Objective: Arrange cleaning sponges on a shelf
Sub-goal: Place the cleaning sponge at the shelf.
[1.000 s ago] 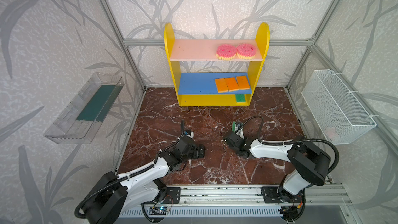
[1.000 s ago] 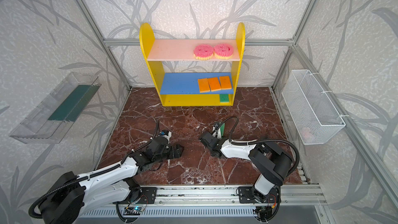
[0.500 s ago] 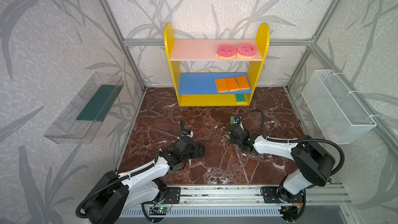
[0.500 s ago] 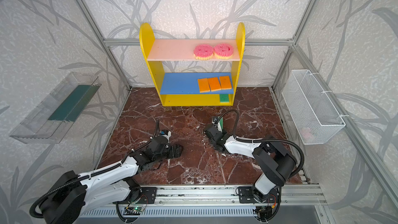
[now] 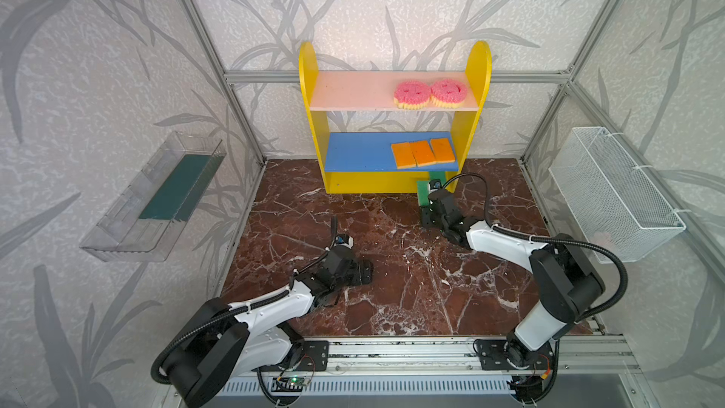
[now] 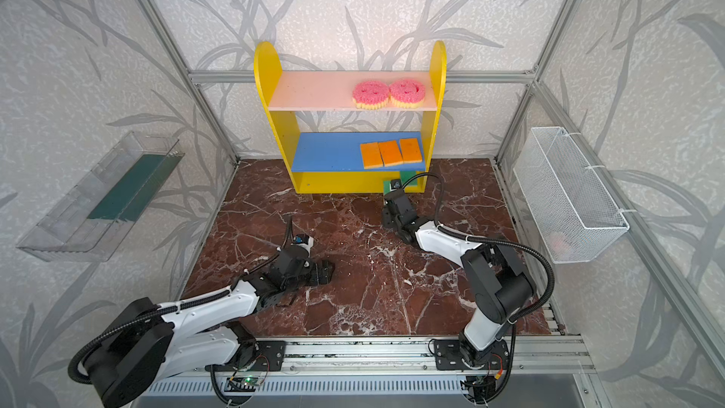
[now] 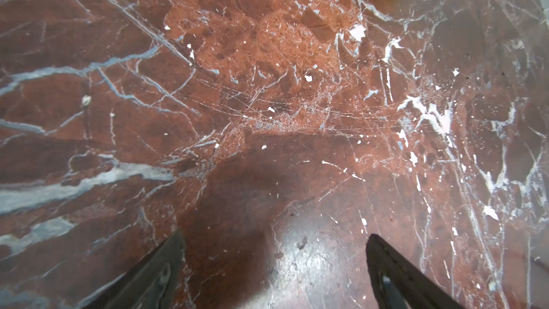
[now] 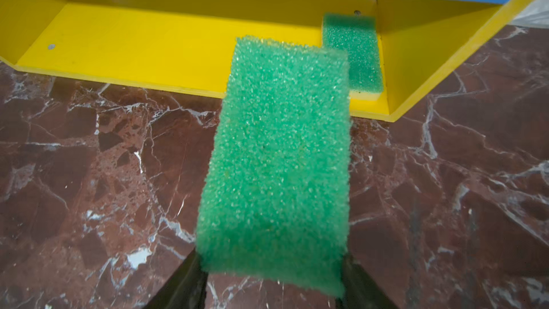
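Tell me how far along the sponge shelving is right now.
Done: two pink sponges on the top board of the shelf, three orange sponges on the blue board, one green sponge on the yellow base. In hand: the right gripper holds the second green sponge at the front of the base, not yet set down. Left: place it beside the first. The left gripper is open and empty.

Black right claw [image 8: 271,263] flanks a speckled green rectangular foam sponge [image 8: 276,159]; beyond it, a green-topped, yellow-bottomed foam sponge [image 8: 353,52] on the yellow wooden shelf base [image 8: 148,46]; red-brown, white-veined marble floor [image 8: 89,173] below.
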{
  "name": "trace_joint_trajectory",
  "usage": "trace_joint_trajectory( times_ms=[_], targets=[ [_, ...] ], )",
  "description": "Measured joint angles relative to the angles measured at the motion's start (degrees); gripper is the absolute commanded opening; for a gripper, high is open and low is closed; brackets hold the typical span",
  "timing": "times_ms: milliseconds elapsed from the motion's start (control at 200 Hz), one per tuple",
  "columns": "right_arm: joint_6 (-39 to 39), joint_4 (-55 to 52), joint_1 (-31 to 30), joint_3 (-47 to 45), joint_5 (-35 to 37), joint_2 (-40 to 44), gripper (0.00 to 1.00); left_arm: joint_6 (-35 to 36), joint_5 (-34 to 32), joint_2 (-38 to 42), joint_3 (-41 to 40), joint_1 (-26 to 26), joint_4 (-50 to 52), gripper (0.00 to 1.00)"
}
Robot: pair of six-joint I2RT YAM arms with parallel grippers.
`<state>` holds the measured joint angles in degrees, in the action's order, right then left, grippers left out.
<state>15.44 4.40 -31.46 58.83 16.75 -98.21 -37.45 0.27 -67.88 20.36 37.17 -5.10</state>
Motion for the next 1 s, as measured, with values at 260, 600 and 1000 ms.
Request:
trace_joint_trajectory(
  times_ms=[260, 600, 1000],
  targets=[
    [-0.74, 0.02, 2.73, 8.48, -2.99, -9.31, 0.63, 0.83, 0.04, -1.05, 0.00, -0.59, -1.64, 0.97],
    [-2.34, 1.64, 3.67, 15.08, -3.80, -15.13, 0.63, 1.97, 0.22, -0.79, 0.00, -1.51, -3.72, 0.97],
    [-3.13, 6.16, 4.96, 15.72, -2.56, -18.71, 0.85, 1.99, 1.09, -1.70, -0.02, -1.86, -5.51, 0.97]
  ],
)
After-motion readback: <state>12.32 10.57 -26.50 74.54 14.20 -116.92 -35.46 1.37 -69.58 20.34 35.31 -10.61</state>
